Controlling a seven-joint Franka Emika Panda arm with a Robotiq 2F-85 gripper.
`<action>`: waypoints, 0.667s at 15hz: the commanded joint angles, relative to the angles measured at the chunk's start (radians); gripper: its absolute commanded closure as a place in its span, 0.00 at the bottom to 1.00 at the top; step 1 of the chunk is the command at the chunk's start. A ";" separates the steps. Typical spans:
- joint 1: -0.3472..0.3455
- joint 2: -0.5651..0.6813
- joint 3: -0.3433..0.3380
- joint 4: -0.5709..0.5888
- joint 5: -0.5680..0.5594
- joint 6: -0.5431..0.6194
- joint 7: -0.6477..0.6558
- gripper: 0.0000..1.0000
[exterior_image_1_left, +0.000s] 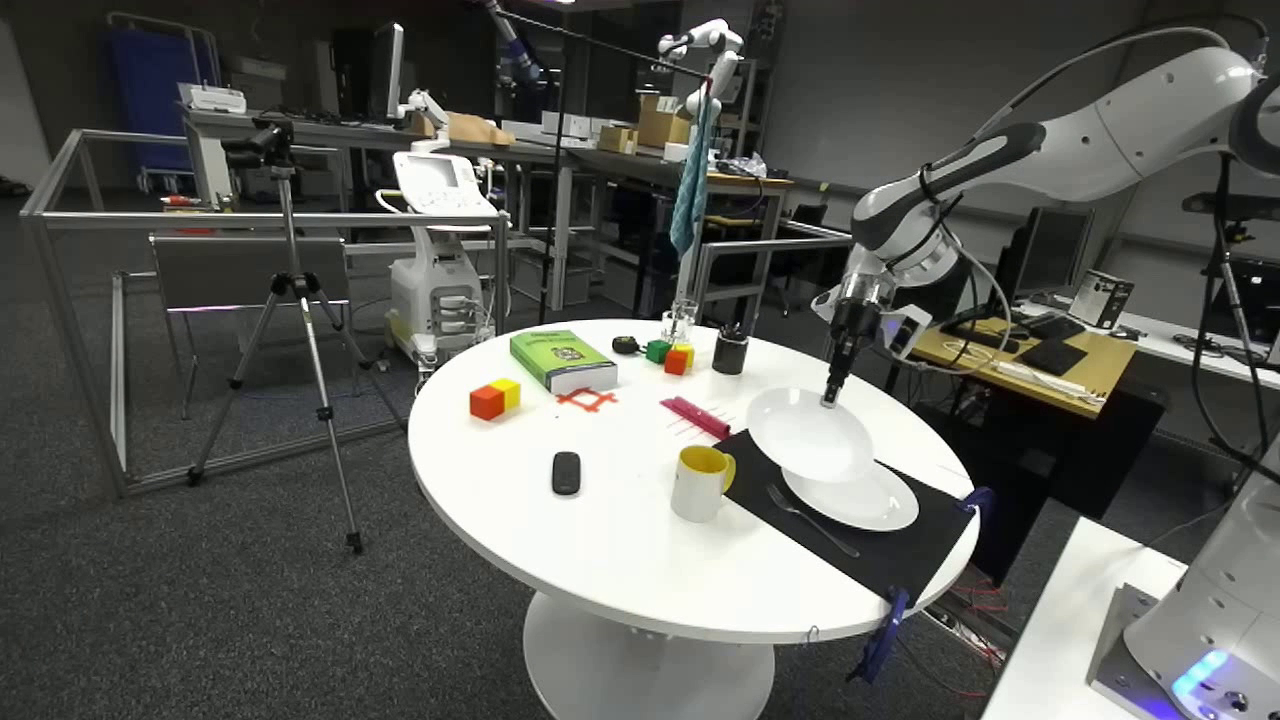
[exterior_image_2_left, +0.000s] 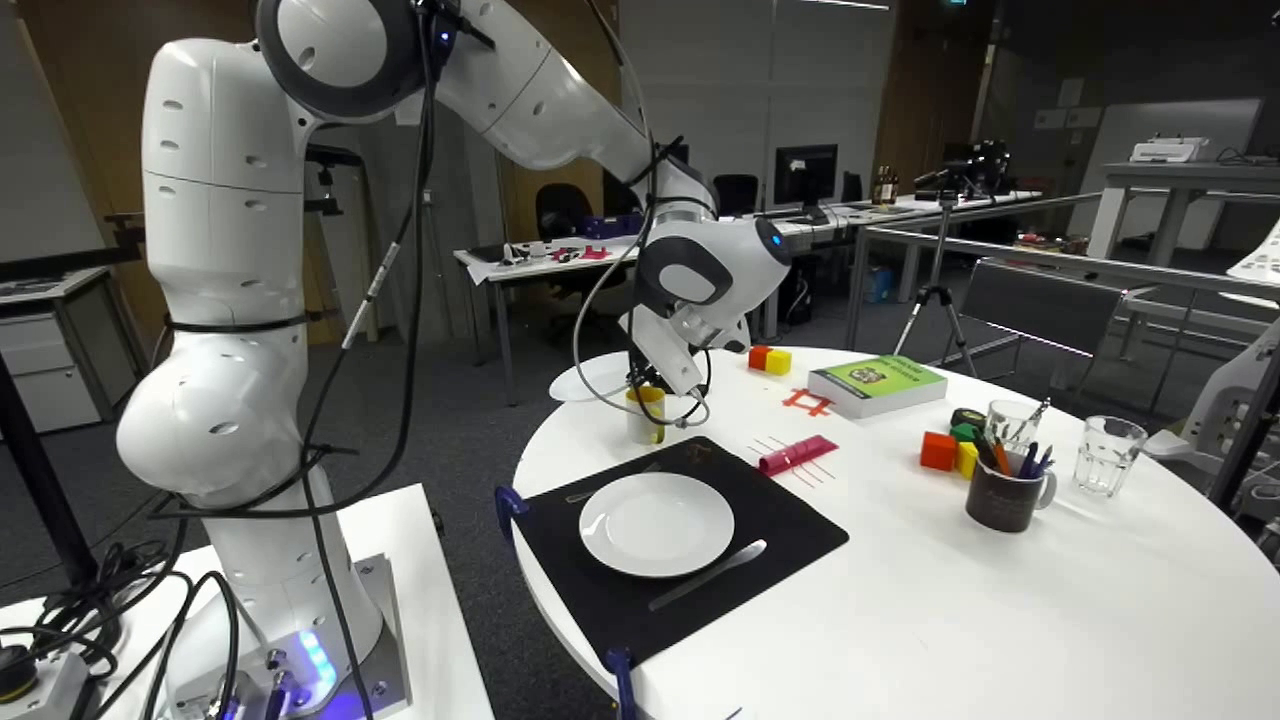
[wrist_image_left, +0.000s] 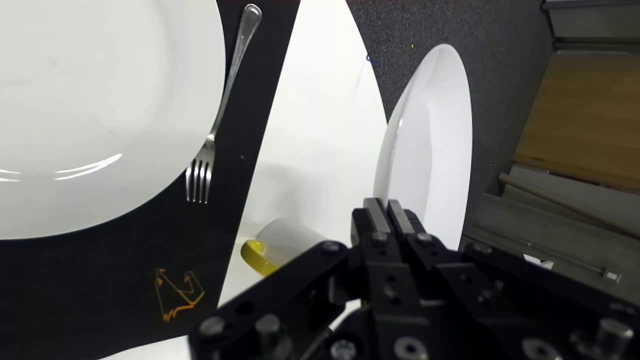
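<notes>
Plate type: round glossy white plate (wrist_image_left: 442, 145), shallow, with a raised rim.
Plate surface: plain, whole as far as visible.
Plate rim: pinched between the fingertips of the black gripper (wrist_image_left: 383, 203).
Plate tilt: off level, broad face showing in an exterior view.
Plate location: raised off the round white tabletop (exterior_image_1_left: 620, 540), outline crossing its edge in the wrist view.

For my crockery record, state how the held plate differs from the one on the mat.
The held plate is tilted; the lower plate lies flat on the mat. The held plate has its rim between the closed fingers; the lower plate is untouched by them. Both are white and shiny.
</notes>
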 joint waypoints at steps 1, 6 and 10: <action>-0.024 -0.102 -0.046 -0.089 0.031 0.004 0.013 0.99; -0.081 -0.089 -0.130 -0.099 0.039 -0.016 -0.001 0.99; -0.139 -0.047 -0.184 -0.081 0.059 -0.029 -0.006 0.99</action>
